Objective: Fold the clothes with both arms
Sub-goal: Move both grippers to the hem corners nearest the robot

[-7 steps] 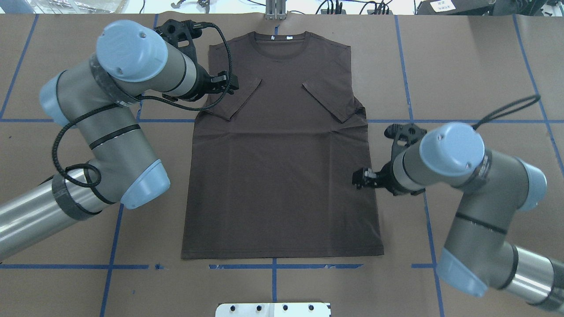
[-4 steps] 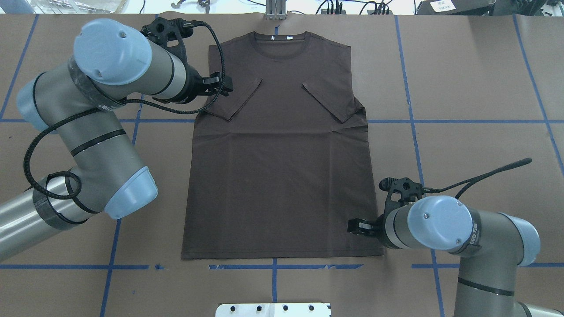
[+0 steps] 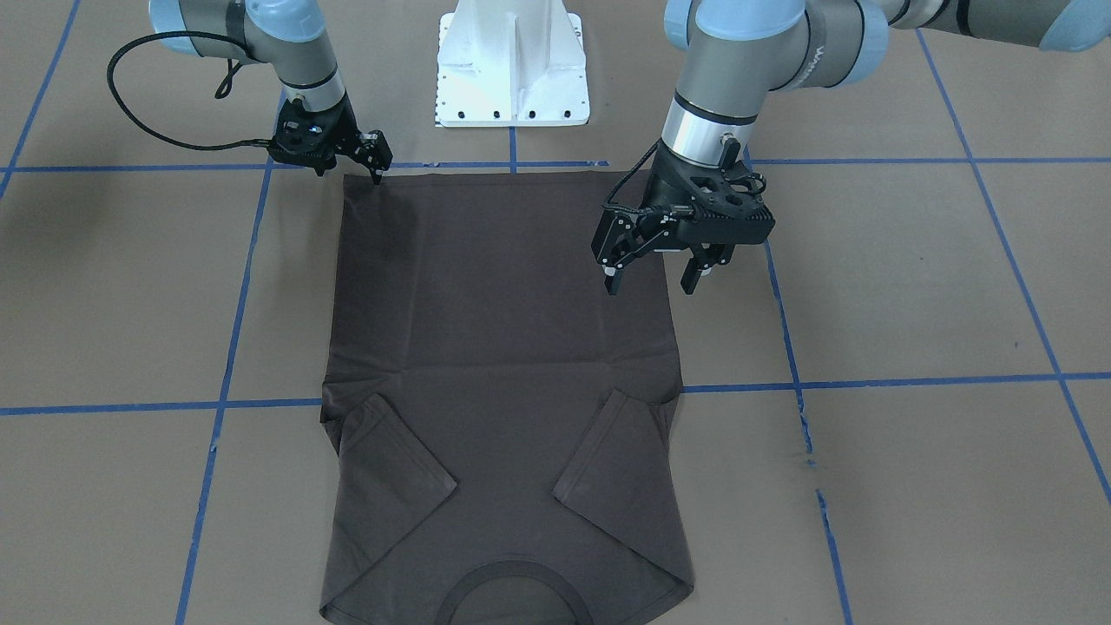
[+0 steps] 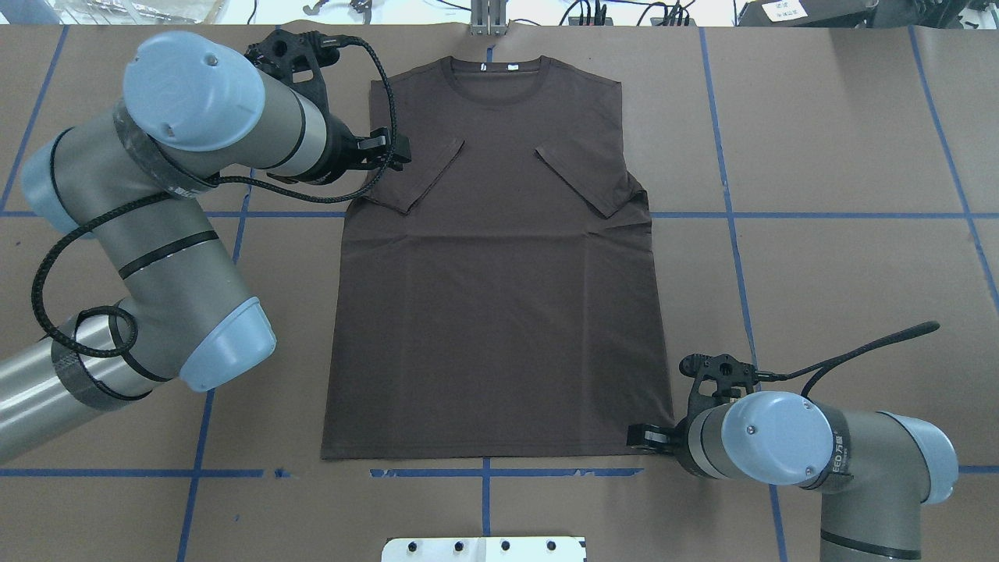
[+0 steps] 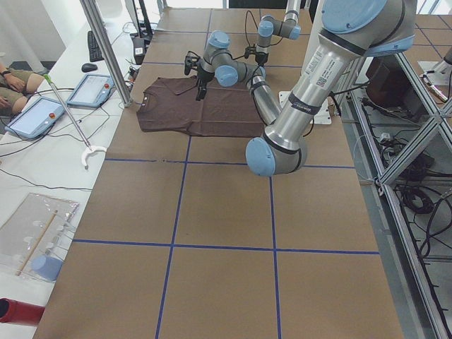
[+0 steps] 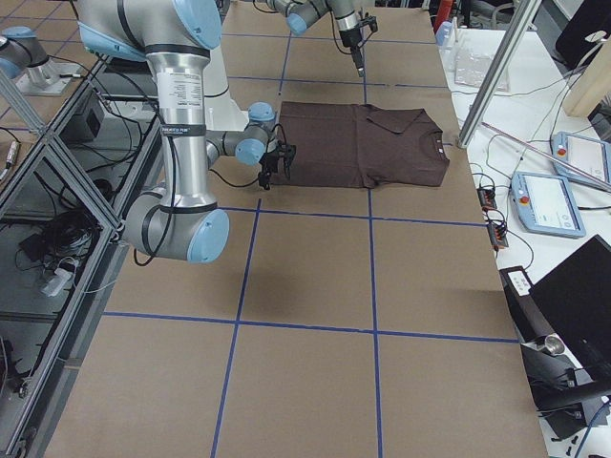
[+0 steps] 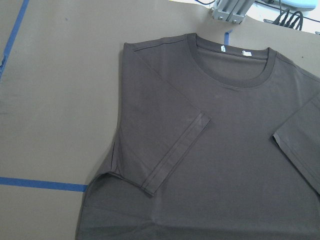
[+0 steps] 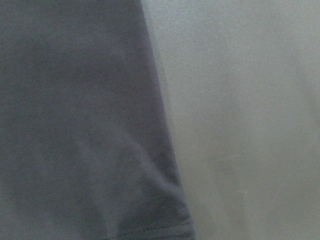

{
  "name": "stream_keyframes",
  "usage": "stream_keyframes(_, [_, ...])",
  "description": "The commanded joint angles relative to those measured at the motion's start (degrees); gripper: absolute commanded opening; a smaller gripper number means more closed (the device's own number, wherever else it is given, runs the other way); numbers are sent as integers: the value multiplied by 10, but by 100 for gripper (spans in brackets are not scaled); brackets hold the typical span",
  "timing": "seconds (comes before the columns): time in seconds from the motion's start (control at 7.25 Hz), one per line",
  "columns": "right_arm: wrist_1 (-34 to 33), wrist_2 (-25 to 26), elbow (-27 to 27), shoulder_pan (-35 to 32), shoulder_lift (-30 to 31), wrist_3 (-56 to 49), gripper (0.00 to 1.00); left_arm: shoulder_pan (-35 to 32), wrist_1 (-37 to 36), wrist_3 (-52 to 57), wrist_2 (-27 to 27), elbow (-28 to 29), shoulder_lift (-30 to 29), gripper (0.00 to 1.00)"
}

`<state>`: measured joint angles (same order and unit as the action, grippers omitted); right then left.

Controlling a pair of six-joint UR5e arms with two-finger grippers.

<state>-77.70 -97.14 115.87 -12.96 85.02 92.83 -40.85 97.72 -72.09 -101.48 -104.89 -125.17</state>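
Shirt (image 4: 492, 312) flat on bench (image 4: 819, 117), sleeves folded in, collar far from robot. Right tool (image 3: 378, 170) has moved from mid side edge down to the near right hem corner. Its grip is open; its wrist view is just blurred hem. Left tool (image 3: 651, 279) barely shifted, fingers spread, raised by left sleeve; the spread only shows in front view. Collar tags (image 7: 221, 48) unreadable.

One T-shirt (image 4: 492, 312), one table (image 4: 819, 117), one pedestal (image 3: 512, 69). Two arms: left arm (image 4: 179, 234), right arm (image 4: 858, 460). Two end effectors: left end effector (image 3: 651, 285), right end effector (image 3: 377, 169).
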Motion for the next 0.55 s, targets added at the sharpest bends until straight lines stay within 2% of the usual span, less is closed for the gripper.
stream_keyframes(0.0, [0, -3, -2, 0, 0, -3, 55, 0, -1, 0, 1, -1, 0, 100])
stream_keyframes(0.14, [0, -7, -2, 0, -1, -5, 19, 1, -1, 0, 1, -1, 4, 100])
stream_keyframes(0.28, [0, -7, -1, 0, -2, -8, 0, 1, 0, 0, 1, -2, 8, 100])
stream_keyframes(0.41, [0, -13, 1, 0, -2, -8, 0, 0, -1, 0, 1, -2, 9, 100])
